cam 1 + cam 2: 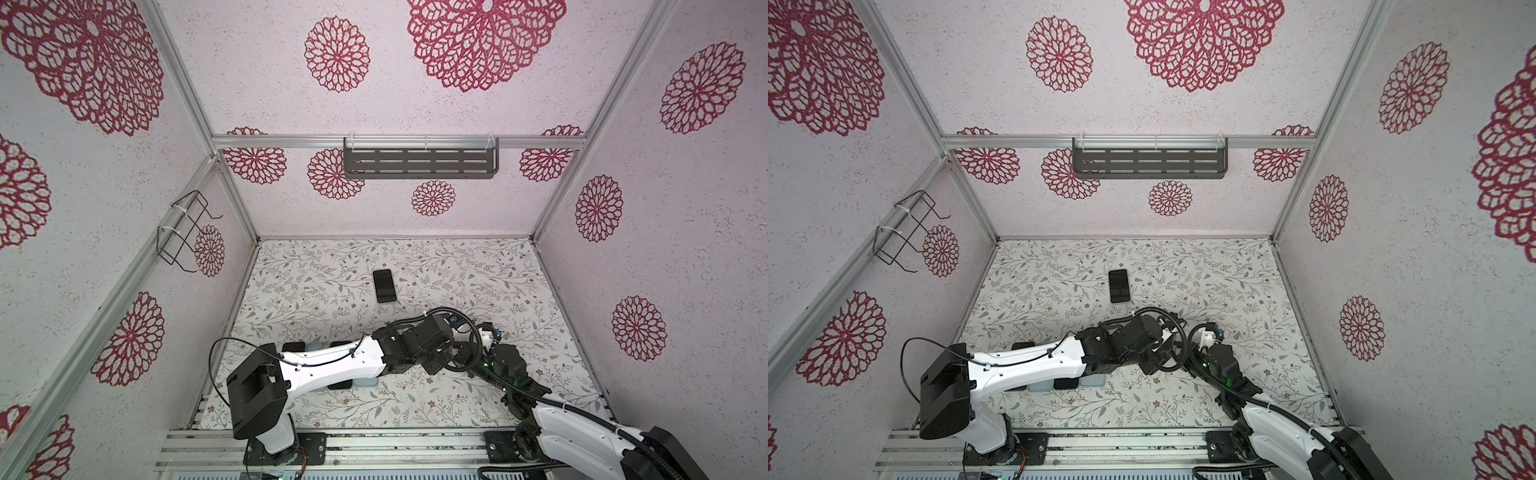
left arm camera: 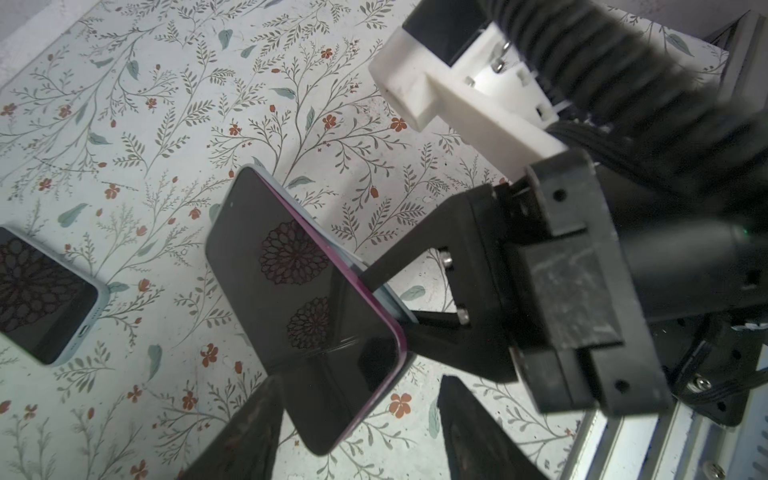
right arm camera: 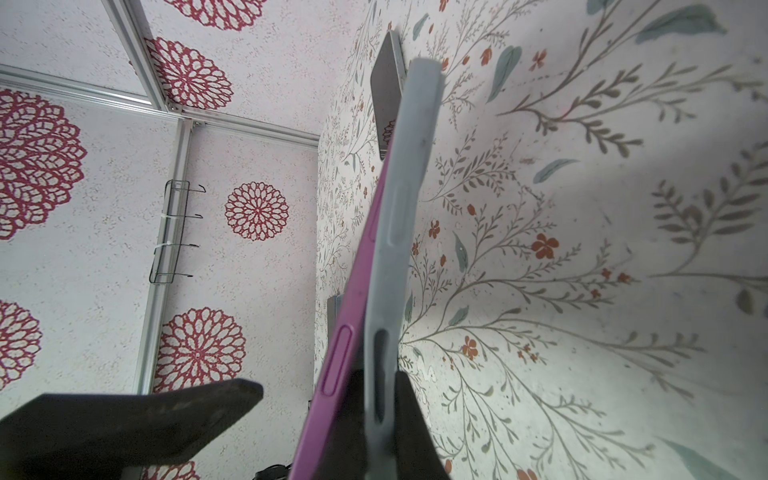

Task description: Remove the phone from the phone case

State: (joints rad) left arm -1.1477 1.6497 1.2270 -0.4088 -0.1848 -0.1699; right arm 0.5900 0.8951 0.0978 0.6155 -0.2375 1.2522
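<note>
Phone position: the phone (image 2: 299,282), pink-rimmed with a dark screen, is tilted over the floral table (image 1: 457,270). One corner sits between the fingers of the left gripper (image 2: 361,386). One long side meets the right gripper (image 2: 388,297).
Case: the pale blue-grey phone case (image 3: 399,232) lies behind the phone. At the gripped end the pink rim and the case wall stand apart with a wedge of gap between them. At the far end they meet.
Top views: in both, the two wrists meet in the lower middle of the frame and cover the phone, the case and all the fingers. A bare phone (image 1: 383,286) lies flat on the table at centre frame, higher in the frame than the wrists.
Left wrist view: only this view shows the screen face. It also shows a cased phone (image 2: 37,299) lying flat, well apart.
Right wrist view: only this view shows the split between rim and case side-on.
Right gripper: jaws nearly together, pinching the case wall. One finger is in the gap between phone and case, the other is on the case's outer face.
Left gripper: jaws part-open, straddling the phone's corner and gripping nothing. Table shows between one finger and the rim. Contact at the other finger cannot be told.
</note>
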